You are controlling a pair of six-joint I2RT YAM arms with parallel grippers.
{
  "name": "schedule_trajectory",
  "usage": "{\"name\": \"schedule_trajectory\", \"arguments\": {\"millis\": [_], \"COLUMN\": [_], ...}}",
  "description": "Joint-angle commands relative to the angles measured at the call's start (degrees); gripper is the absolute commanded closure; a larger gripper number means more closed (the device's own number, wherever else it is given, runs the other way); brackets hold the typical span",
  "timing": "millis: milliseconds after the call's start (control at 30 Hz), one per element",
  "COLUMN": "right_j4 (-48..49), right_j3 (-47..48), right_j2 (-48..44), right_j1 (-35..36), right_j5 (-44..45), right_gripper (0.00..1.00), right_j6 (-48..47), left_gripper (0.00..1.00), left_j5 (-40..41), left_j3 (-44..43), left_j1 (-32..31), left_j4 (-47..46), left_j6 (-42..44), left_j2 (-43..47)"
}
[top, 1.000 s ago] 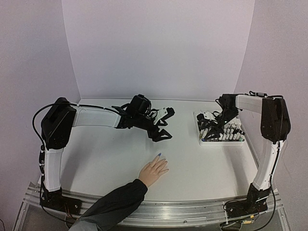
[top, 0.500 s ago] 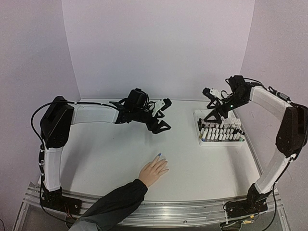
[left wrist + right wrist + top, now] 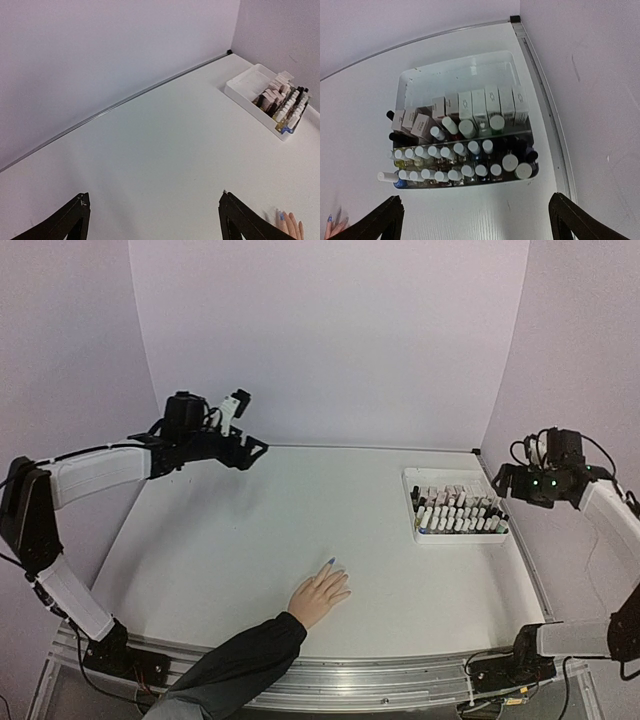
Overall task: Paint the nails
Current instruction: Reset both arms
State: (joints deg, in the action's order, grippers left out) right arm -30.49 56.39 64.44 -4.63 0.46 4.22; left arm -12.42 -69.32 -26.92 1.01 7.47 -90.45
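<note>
While the human hand (image 3: 320, 595) lies flat on the tabletop (image 3: 230, 540) near the front edge, its nails (image 3: 331, 563) point toward the back wall, one showing blue. The left pincer (image 3: 243, 430) hangs wide open and empty at the back left. The right pincer (image 3: 518, 480) is spread wide and empty, just right of the tray of polish bottles (image 3: 455, 510).

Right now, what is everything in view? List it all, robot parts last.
table: one, white, under everything
tray: one, white, far right of the table
polish bottles: many, mostly white caps, tray's near part
boxes: several, white and tan, row behind the bottles
hand: one, light-skinned, flat at near centre
sleeve: one, dark, near edge
nails: one shows blue, rest too small to tell
left gripper: one, black, open, raised far left
right gripper: one, black, open, raised right of the tray
</note>
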Motion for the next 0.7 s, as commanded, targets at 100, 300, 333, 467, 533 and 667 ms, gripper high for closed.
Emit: {"name": "schedule_trajectory", "arguments": {"millis": [100,300,333,467,533,667], "right_j4": [5.3,10.1,10.5,11.1,11.2,11.4], "right_j3": [-19.5,-29.5,-31.0,-34.1,-35.0,-35.6], "right_j2": [-14.7,-29.0,-30.7,-33.3,-33.6,-33.6], "right_j1": [-0.2,-0.2,-0.2,-0.2,-0.2,-0.2], "right_j5": [7.2,9.8,11.4,11.6,11.3,8.1], "right_gripper": [0.02,0.02,0.02,0.02,0.02,0.07], "right_j6": [15.1,19.5,19.6,21.3,22.0,20.1], "left_gripper": [0.07,0.00,0.00,0.00,0.01,0.00], "left_j5": [-2.1,0.9,1.2,1.4,2.3,2.5], "left_j3": [24.6,40.9,43.3,51.6,53.7,54.0], "left_j1": [12.9,20.7,21.9,25.8,26.6,26.7], "left_j4": [-4.0,-10.3,-11.9,-17.8,-19.4,-19.4], "left_j6": [-4.6,-11.2,-12.5,-13.9,-14.5,-13.6], "left_j2": [23.6,38.1,39.7,44.0,44.8,43.5]}}
